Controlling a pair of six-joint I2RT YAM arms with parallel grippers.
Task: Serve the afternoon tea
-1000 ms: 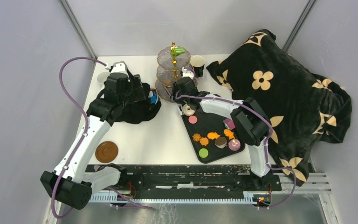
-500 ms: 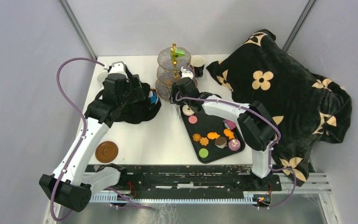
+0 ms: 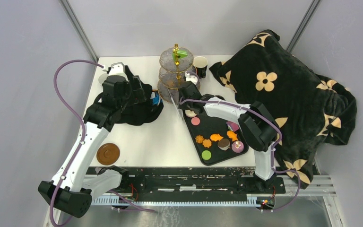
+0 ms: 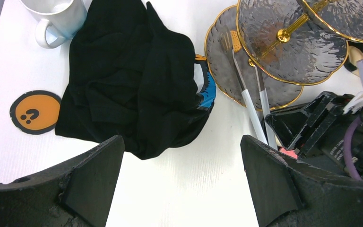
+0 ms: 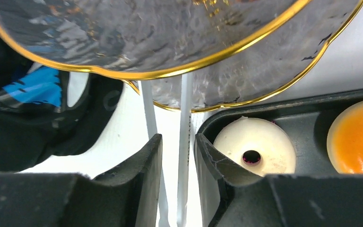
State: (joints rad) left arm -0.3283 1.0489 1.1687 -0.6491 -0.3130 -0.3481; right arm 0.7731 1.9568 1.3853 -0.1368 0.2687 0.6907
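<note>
My right gripper (image 3: 185, 97) (image 5: 177, 179) is closing on white tongs (image 5: 184, 123) between the black tray (image 3: 217, 118) and the three-tier glass stand (image 3: 175, 71). The tongs' tips lie on the bottom tier (image 4: 217, 61) with a small orange piece (image 4: 235, 40) at them. The tray holds a white donut (image 3: 190, 112) (image 5: 255, 146), an orange donut (image 5: 357, 137), a pink disc (image 3: 195, 121), orange cookies (image 3: 203, 140), a green disc (image 3: 206, 154) and a purple cube (image 3: 232, 125). A green treat (image 3: 182, 51) sits on the top tier. My left gripper (image 3: 144, 94) (image 4: 182, 179) is open and empty above the table.
A crumpled black cloth (image 3: 139, 108) (image 4: 132, 85) lies left of the stand. A white mug (image 4: 56, 16) and an orange smiley coaster (image 4: 35, 112) are beside it. A brown disc (image 3: 108, 153) lies front left, a dark cup (image 3: 200, 64) behind the stand, the flowered blanket (image 3: 283, 90) right.
My right gripper has edged away from the stand, and the tongs' tips still lie on the bottom tier. The left arm has shifted slightly left.
</note>
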